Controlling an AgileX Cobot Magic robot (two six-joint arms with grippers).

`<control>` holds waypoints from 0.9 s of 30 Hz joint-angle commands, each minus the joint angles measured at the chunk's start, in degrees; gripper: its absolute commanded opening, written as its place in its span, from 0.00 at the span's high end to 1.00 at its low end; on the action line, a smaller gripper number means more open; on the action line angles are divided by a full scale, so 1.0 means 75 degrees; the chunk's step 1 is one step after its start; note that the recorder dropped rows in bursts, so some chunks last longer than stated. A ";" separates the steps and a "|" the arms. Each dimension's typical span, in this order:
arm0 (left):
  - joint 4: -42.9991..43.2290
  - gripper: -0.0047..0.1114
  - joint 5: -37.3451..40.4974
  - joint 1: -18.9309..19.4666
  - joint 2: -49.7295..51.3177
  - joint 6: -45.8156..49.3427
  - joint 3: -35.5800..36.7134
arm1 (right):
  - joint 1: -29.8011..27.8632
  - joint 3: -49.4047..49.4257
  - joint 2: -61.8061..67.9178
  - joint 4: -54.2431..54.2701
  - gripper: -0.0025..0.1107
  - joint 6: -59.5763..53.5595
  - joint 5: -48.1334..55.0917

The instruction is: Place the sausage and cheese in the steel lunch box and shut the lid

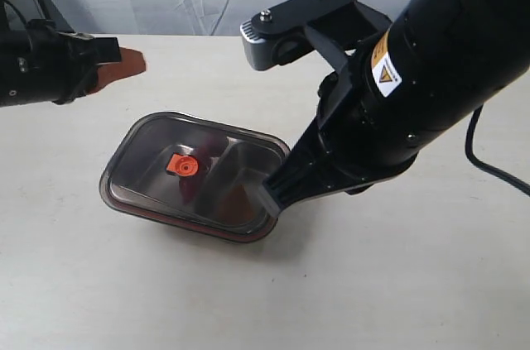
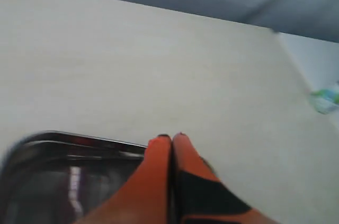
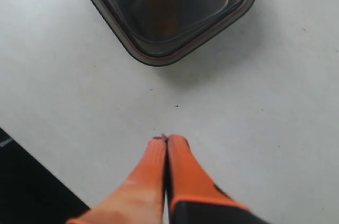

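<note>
With the lid point(image 1: 195, 170) seemingly seated, closing looks finished — left gripper point(image 2: 170, 137) and right gripper point(image 3: 167, 139), both pinched together empty, need only withdraw.

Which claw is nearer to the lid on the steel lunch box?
Right. The right claw hangs by the right corner of the lid; the left claw is beyond its far left side, clearly apart.

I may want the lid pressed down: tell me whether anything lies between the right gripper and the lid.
Nothing visible does. In the right wrist view only table surface separates the shut right gripper from the lid.
</note>
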 commanded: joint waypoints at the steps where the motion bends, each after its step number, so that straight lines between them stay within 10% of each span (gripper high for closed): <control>1: 0.1383 0.96 0.2147 0.0043 0.0010 -0.0893 0.0036 | -0.0035 0.0016 -0.0003 -0.0100 0.98 -0.0056 -0.0193; 11: 0.7524 0.96 0.1068 0.0043 0.0050 -0.4527 0.0036 | -0.0035 0.0016 0.0165 0.0357 0.98 -0.0130 0.0032; 27: 1.0723 0.96 0.1161 0.0043 0.0152 -0.7958 0.0036 | -0.0035 0.0016 0.2265 0.2213 0.98 -0.1513 0.0498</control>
